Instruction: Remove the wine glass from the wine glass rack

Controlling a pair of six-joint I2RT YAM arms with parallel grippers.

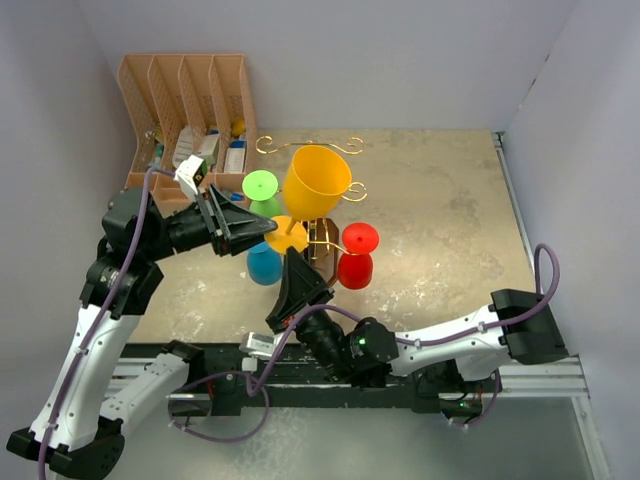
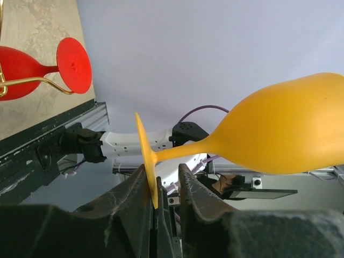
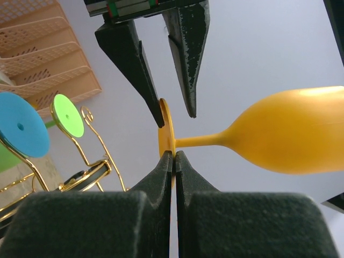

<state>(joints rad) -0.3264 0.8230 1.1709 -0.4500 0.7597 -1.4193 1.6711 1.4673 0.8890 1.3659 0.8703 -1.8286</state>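
Pinching the wine glass (image 3: pixel 290 134) by its thin foot rim between the clamped right fingers (image 3: pixel 156 177); straddling that foot with the left fingers (image 3: pixel 129 64) apart. Probably risking the sideways-jutting bowl levering it loose.

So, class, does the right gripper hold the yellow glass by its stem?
No: the right gripper pinches the foot rim of the yellow glass.

Wine glass rack (image 1: pixel 322 240) mid-table (image 1: pixel 440 220). File organiser (image 1: pixel 185 85) behind it, at back left corner. Wine glass (image 1: pixel 318 182) clear of rack, lying sideways over it: bowl toward back, foot toward front. Left gripper (image 1: pixel 268 228) straddles foot from left. Right gripper (image 1: pixel 290 258) pinches foot rim from front. More glasses on rack arms: left glass (image 1: pixel 262 190), front-left glass (image 1: pixel 264 263), right glass (image 1: pixel 357 256).
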